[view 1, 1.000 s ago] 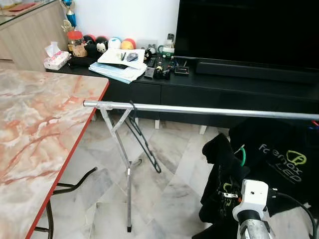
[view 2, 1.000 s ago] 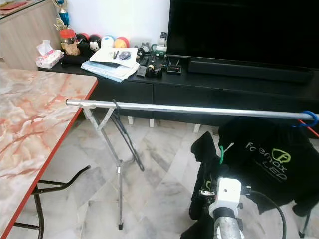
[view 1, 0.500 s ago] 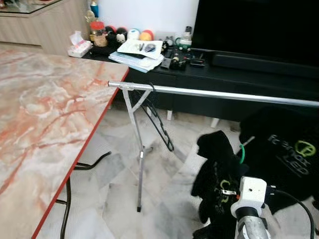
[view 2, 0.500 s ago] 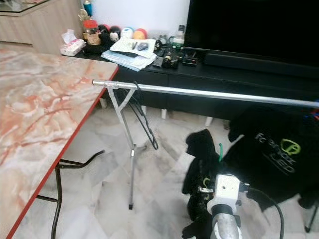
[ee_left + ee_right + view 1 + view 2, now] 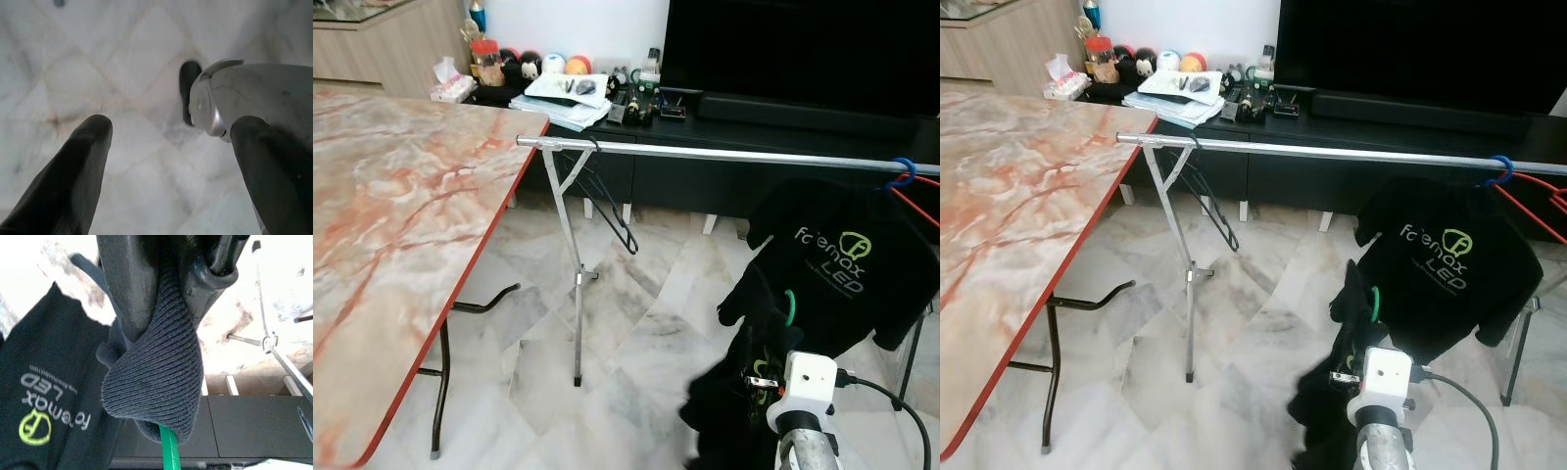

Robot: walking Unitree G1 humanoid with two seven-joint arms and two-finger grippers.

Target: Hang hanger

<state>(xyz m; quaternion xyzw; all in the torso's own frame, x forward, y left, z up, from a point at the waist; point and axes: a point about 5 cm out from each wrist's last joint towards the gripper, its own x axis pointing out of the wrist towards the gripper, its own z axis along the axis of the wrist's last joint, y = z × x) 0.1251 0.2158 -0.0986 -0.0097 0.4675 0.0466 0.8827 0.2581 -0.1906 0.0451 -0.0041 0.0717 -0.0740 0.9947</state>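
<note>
The right gripper (image 5: 161, 308) was clamped on the ribbed collar of a dark garment (image 5: 744, 392), bunched over a green hanger (image 5: 168, 450) whose hook showed at about one o'clock of the arm. The left gripper (image 5: 166, 161) hung idle over the marble floor (image 5: 636, 333), its fingers spread wide apart. Beyond, at twelve o'clock, a silver rail (image 5: 724, 153) ran across the room. On it hung a black shirt with a green logo (image 5: 832, 269) and, toward ten o'clock, a bare black hanger (image 5: 612, 211). The carried hanger was not yet hung; I judged lifting and hooking remained.
</note>
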